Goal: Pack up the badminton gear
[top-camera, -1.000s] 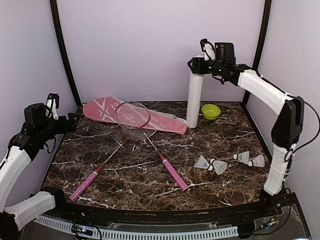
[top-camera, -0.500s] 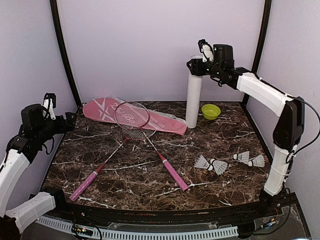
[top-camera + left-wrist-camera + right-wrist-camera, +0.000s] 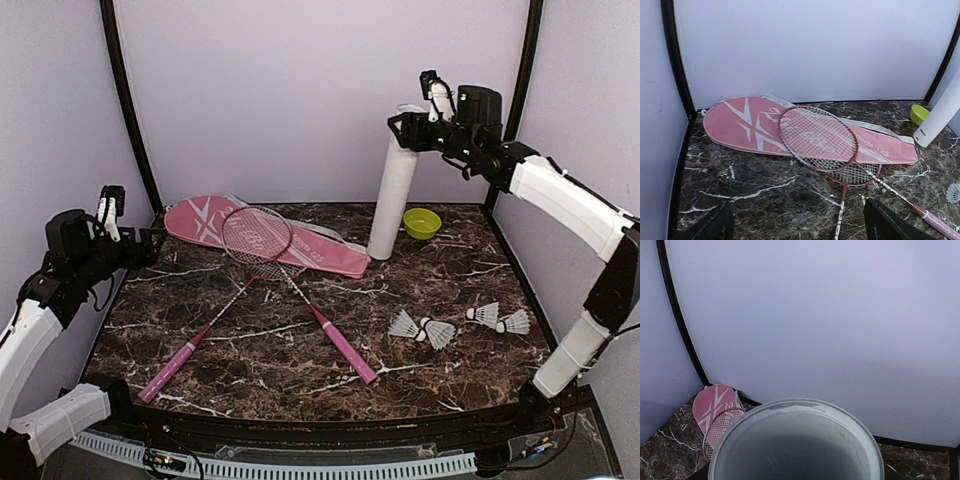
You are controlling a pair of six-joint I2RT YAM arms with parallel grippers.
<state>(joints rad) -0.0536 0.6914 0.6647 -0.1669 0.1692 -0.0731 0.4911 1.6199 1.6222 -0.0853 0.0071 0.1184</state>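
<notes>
The tall white tube [image 3: 392, 195] stands at the back right, tilted with its top leaning right. My right gripper [image 3: 408, 128] is shut on its top rim; the right wrist view looks down into the open mouth [image 3: 795, 407]. Two rackets lie crossed, heads [image 3: 258, 236] overlapping on the long pink cover [image 3: 200, 220], pink handles [image 3: 172, 367] [image 3: 350, 352] toward the front. Several white shuttlecocks [image 3: 405, 324] [image 3: 484, 314] lie at the right. My left gripper [image 3: 150, 243] is open and empty, above the table's left edge, facing the cover [image 3: 740, 127] and racket heads [image 3: 815, 137].
A small lime-green bowl [image 3: 421, 222] sits just right of the tube's base, and shows in the left wrist view [image 3: 918, 114]. Lilac walls and black posts close the back and sides. The marble tabletop [image 3: 280, 340] ends at a black front rail.
My right gripper has moved right and slightly up, and the tube has gone from upright to leaning right. My left arm has shifted slightly.
</notes>
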